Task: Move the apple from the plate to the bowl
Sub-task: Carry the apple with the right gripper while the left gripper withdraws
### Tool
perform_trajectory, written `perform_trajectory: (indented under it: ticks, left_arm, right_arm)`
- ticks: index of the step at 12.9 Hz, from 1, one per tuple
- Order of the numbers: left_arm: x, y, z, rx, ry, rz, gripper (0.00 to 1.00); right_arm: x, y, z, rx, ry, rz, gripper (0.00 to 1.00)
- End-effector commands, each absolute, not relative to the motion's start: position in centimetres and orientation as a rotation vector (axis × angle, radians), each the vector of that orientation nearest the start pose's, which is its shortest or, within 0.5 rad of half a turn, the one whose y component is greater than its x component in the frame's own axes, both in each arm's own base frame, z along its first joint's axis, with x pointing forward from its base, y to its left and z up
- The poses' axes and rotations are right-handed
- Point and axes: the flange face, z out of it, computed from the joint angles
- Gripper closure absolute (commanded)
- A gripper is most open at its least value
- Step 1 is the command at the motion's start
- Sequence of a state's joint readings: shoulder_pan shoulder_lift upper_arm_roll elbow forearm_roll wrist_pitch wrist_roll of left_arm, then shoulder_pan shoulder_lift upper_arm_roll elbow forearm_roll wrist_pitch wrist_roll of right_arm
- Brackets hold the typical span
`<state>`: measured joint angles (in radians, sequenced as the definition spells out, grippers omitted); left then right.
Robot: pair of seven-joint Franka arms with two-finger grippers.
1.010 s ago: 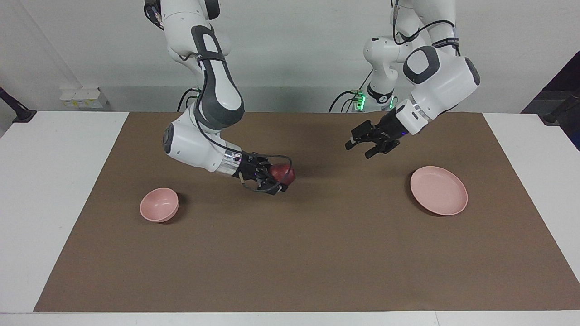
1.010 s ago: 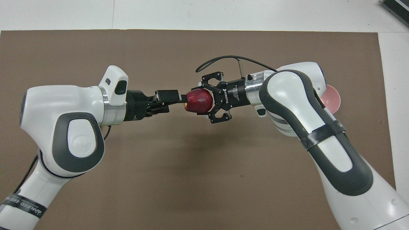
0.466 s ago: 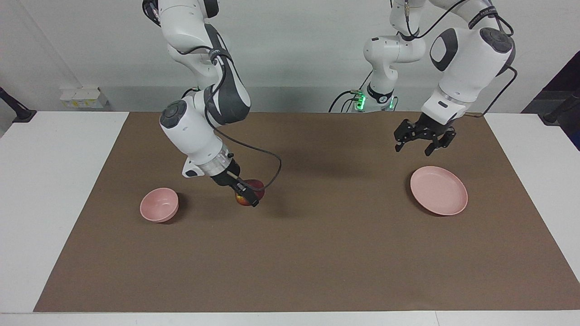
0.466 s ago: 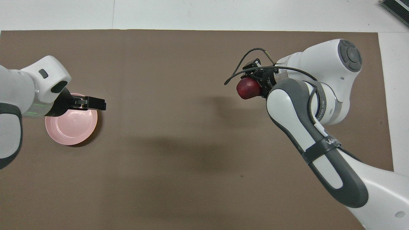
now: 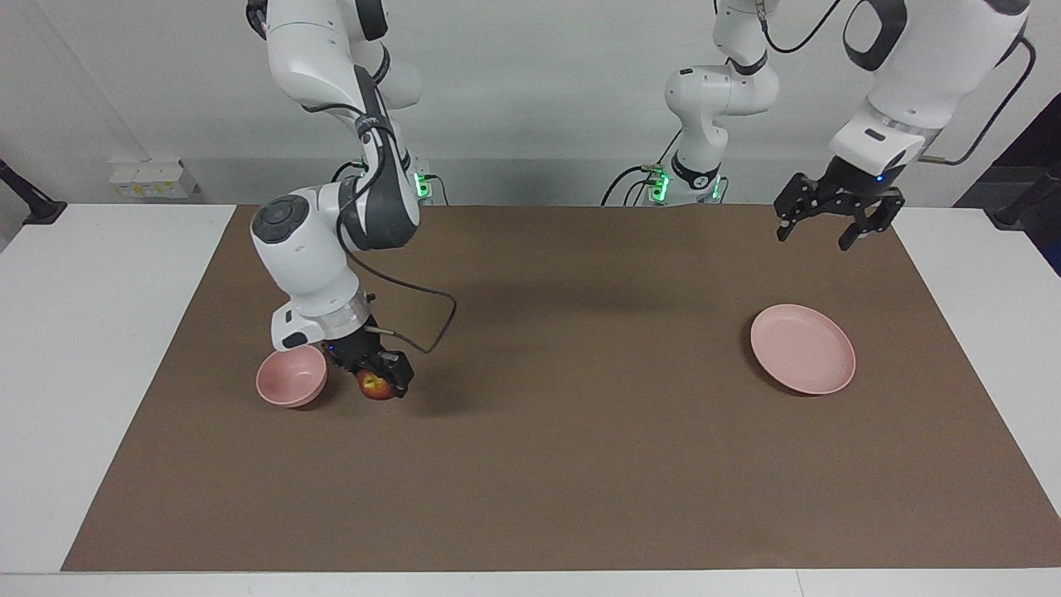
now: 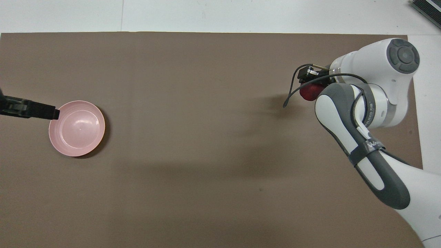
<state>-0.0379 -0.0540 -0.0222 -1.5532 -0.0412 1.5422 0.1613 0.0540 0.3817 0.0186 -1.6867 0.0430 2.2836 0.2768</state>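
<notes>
Two arms we see: right end effector [image 5: 380, 375] clamped on the apple [image 5: 375, 385], low just beside the bowl [image 5: 290, 376]; left end effector [image 5: 831, 217] spread apart, raised near the plate [image 5: 802, 348].

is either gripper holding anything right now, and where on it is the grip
The right gripper is shut on the apple, gripping its upper part from above, beside the bowl. The left gripper is open and holds nothing.
</notes>
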Motion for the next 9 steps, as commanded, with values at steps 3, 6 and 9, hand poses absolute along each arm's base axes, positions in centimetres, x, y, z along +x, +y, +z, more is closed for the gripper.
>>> perform_trajectory:
  ticks: [3, 6, 9]
  left_arm:
    - [52.9, -3.5, 68.7, -3.091, 0.397, 0.055, 0.0]
    - [52.7, -3.4, 69.0, -3.09, 0.394, 0.06, 0.0]
    - [53.0, -2.9, 68.8, -3.103, 0.383, 0.038, 0.0]
  right_arm:
    - [65.6, -2.5, 38.4, -3.11, 0.057, -0.464, 1.0]
    - [62.2, -5.0, 38.8, -3.126, 0.055, -0.453, 1.0]
    - [58.3, -5.0, 36.8, -3.131, 0.063, -0.422, 1.0]
